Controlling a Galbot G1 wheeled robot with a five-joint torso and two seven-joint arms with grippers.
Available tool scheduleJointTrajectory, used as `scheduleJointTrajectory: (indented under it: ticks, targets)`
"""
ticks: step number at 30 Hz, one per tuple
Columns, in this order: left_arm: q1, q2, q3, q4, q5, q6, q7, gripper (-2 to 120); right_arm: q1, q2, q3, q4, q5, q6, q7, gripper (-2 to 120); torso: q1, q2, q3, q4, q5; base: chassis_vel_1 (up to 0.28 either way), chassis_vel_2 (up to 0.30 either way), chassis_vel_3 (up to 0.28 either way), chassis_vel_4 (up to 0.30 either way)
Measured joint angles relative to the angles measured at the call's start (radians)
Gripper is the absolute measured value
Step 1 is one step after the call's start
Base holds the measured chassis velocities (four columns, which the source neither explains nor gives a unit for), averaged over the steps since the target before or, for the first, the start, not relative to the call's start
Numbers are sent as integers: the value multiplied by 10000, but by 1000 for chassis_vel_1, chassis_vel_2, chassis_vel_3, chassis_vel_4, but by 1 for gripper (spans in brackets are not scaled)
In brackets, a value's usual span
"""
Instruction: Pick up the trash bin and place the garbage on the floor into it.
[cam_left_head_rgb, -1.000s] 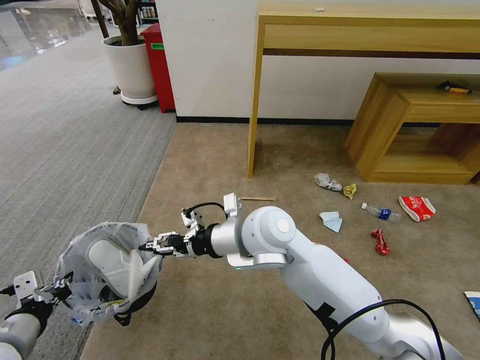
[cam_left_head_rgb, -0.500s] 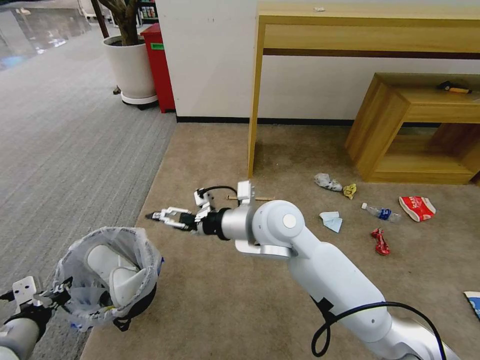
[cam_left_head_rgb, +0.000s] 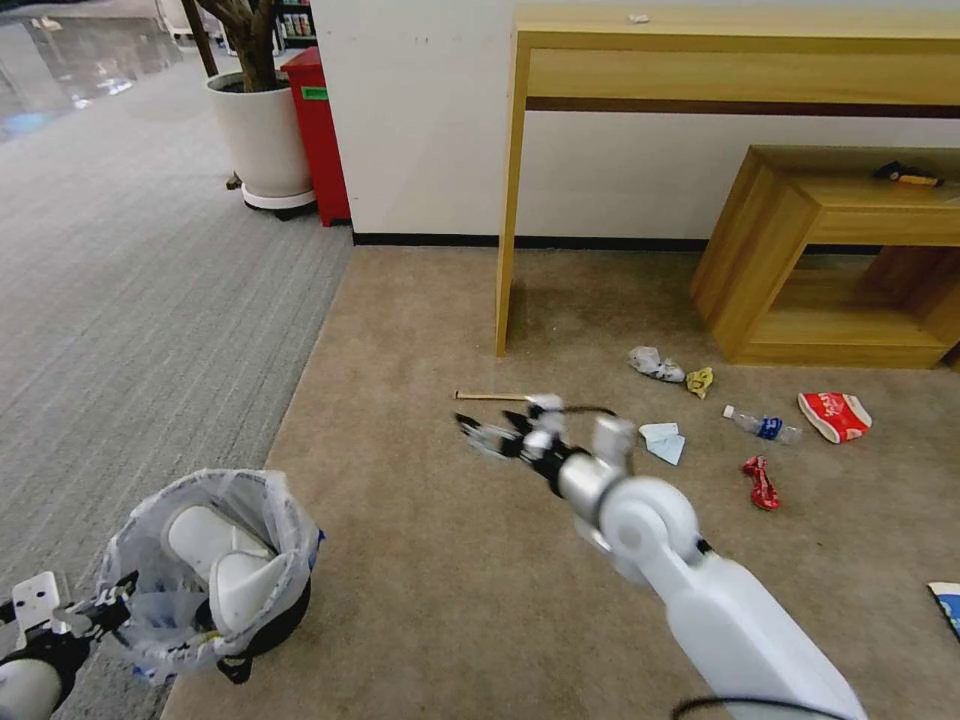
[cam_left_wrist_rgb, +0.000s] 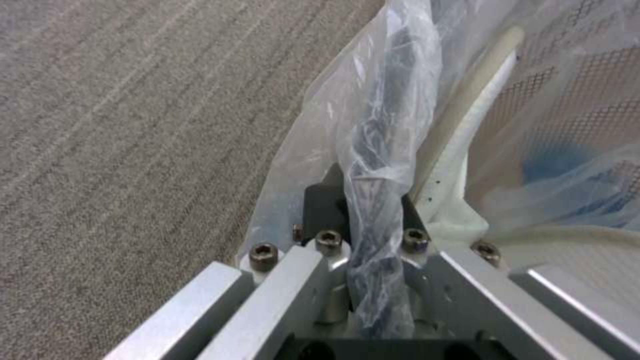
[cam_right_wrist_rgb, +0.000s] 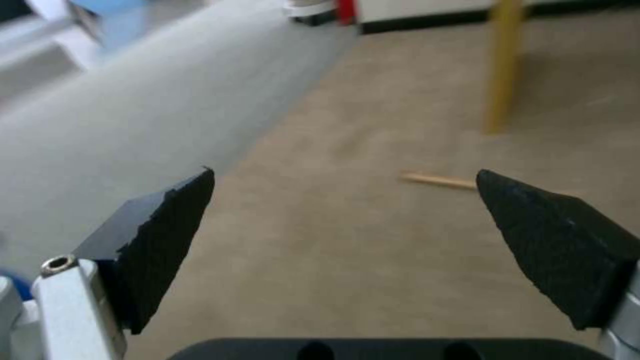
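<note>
The trash bin (cam_left_head_rgb: 262, 610), black with a crinkled white bag, hangs low at the left over the carpet edge. My left gripper (cam_left_head_rgb: 100, 607) is shut on its rim (cam_left_wrist_rgb: 377, 165), pinching the bag. White slippers (cam_left_head_rgb: 215, 560) lie inside it. My right gripper (cam_left_head_rgb: 482, 433) is open and empty above the beige floor (cam_left_head_rgb: 420, 560), close to a wooden stick (cam_left_head_rgb: 490, 396) (cam_right_wrist_rgb: 437, 181). Its black fingertips (cam_right_wrist_rgb: 160, 235) stand wide apart. More garbage lies to the right: a crumpled tissue (cam_left_head_rgb: 655, 363), blue-white paper (cam_left_head_rgb: 662, 441), a clear bottle (cam_left_head_rgb: 762, 426), a red-white carton (cam_left_head_rgb: 834, 415) and a crushed red can (cam_left_head_rgb: 761, 482).
A tall wooden table leg (cam_left_head_rgb: 508, 200) stands behind the stick, with a low wooden shelf (cam_left_head_rgb: 800, 250) at the right. A white planter (cam_left_head_rgb: 262, 130) and a tall red bin (cam_left_head_rgb: 318, 130) sit at the back left. Grey ribbed carpet (cam_left_head_rgb: 120, 300) covers the left.
My right gripper let a white slipper drop into the bin, then swung right across the carpet toward the stick. The bin in my left gripper sank slightly.
</note>
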Motion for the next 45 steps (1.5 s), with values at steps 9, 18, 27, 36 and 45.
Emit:
scheduleJointTrajectory:
  ticks: [9, 18, 27, 36, 45]
  targets:
    - [113, -153, 132, -133, 485, 0, 537, 0, -1648, 16, 723, 28, -1617, 1005, 391, 100, 0, 0, 0, 0, -1, 0, 0, 0, 0]
    - [358, -210, 117, -195, 673, 0, 871, 0, -1866, 199, 1057, 139, -1850, 1026, 552, 100, 1, 0, 1, 3, -3, 0, 0, 0, 0]
    - [771, -246, 11, -163, 689, 0, 873, 0, -1970, 122, 1386, 211, -1834, 1002, 484, 100, 2, 0, 1, 3, -4, -60, -68, 83, 78]
    - [871, -326, -50, -150, 691, -32, 939, 0, -2045, 169, 1468, 153, -1910, 1017, 436, 100, 2, 0, 2, -2, -2, -215, -214, 206, 209]
    - [902, -450, -38, -164, 689, -87, 949, 0, -1905, 158, 1487, -142, -1952, 1062, 323, 100, 2, -2, 2, 1, -6, -203, -204, 211, 206]
